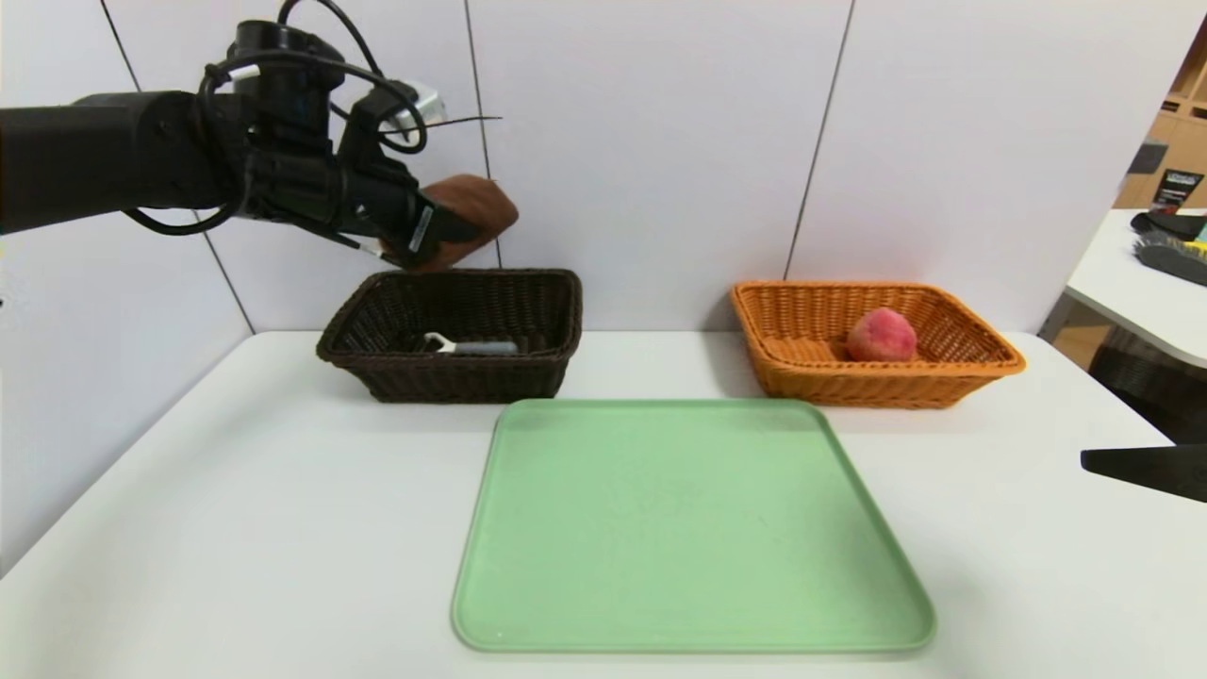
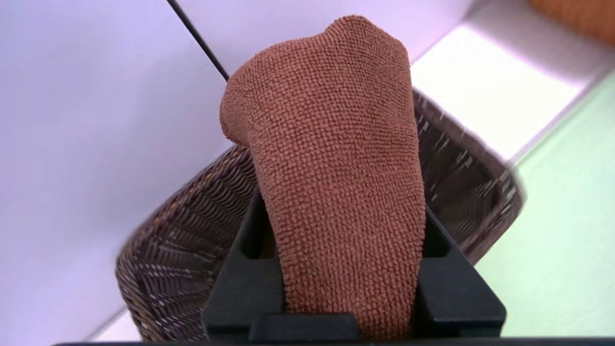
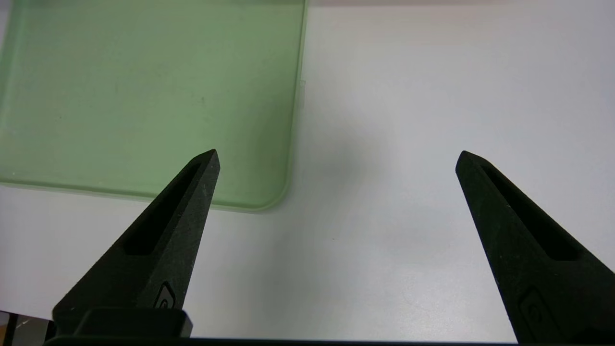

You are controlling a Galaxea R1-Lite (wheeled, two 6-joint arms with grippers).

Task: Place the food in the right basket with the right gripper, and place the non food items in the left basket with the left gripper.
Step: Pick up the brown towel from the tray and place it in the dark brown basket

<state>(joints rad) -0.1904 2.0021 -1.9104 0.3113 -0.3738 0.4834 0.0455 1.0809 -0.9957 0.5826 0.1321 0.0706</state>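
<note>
Worktop [image 1: 236, 528] carries a tray [image 1: 688, 528] front and centre, with two baskets behind it along the wall: left basket [image 1: 453, 335] off the tray's far-left corner, right basket [image 1: 872, 344] off its far-right corner, the two well apart. A small tool [image 1: 471, 346] lies in the left basket and a fruit [image 1: 881, 335] sits in the right one. Left claw [image 1: 443, 236] hangs above the left basket's rear rim, clamped on a cloth [image 1: 476, 212]; right claw [image 3: 336, 158] hovers spread over bare worktop just right of the tray's near corner.
</note>
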